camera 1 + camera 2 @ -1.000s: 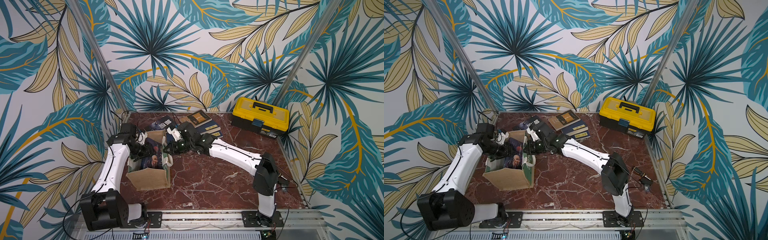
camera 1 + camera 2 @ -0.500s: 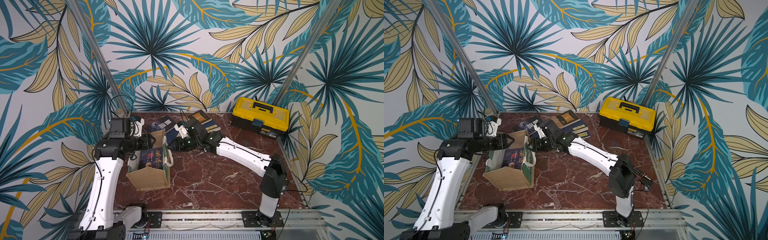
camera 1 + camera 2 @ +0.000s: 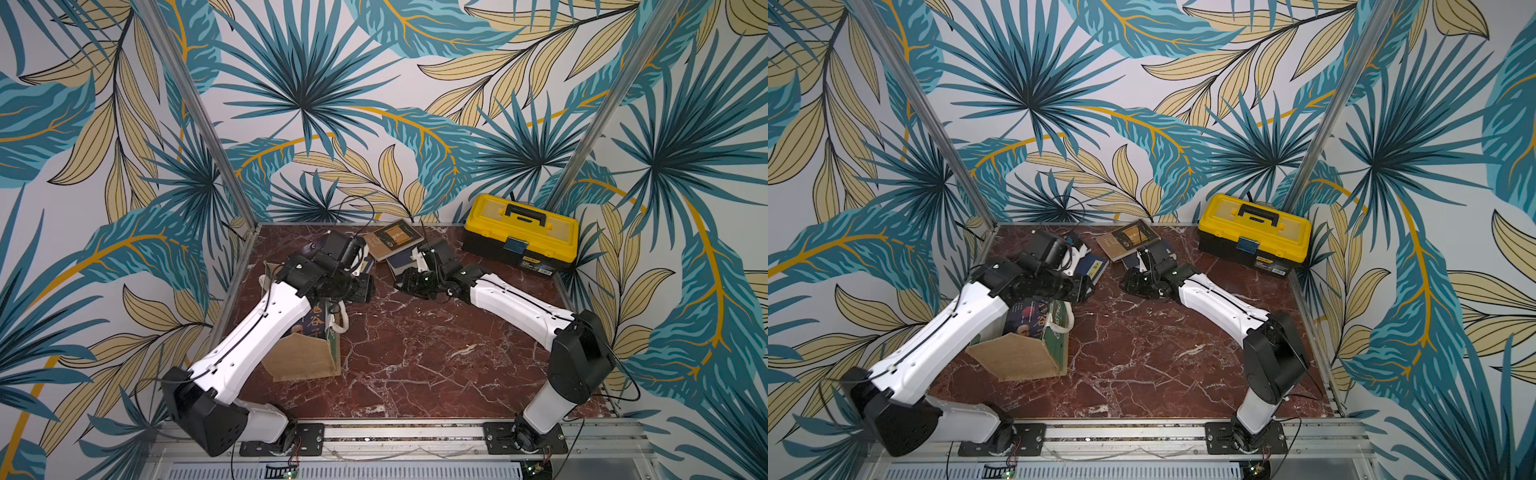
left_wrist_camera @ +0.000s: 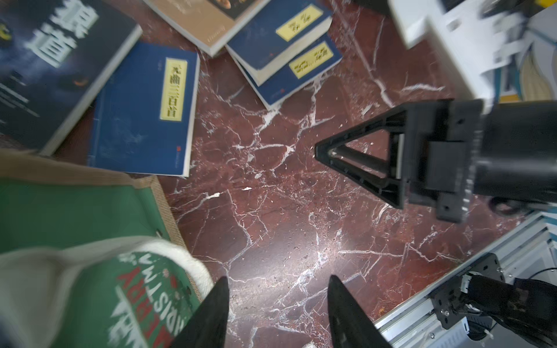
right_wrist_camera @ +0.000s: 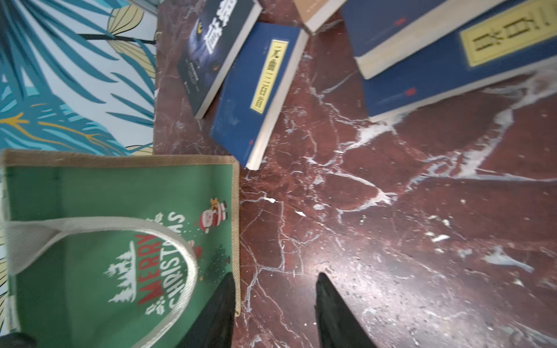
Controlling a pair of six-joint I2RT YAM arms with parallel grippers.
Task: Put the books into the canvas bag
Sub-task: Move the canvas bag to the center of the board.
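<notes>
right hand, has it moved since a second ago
Yes. In a top view the right hand has pulled away from the canvas bag, toward the yellow toolbox side, and is now open.

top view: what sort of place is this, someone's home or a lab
Most likely a robot test cell, not a home: the left arm and right arm are bolted to an aluminium rail at the edge of a marble-look tabletop, boxed in by leaf-print panels on metal posts.

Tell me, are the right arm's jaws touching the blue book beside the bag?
Apart. The right wrist view shows the right gripper open over bare marble, well short of the navy book.
</notes>
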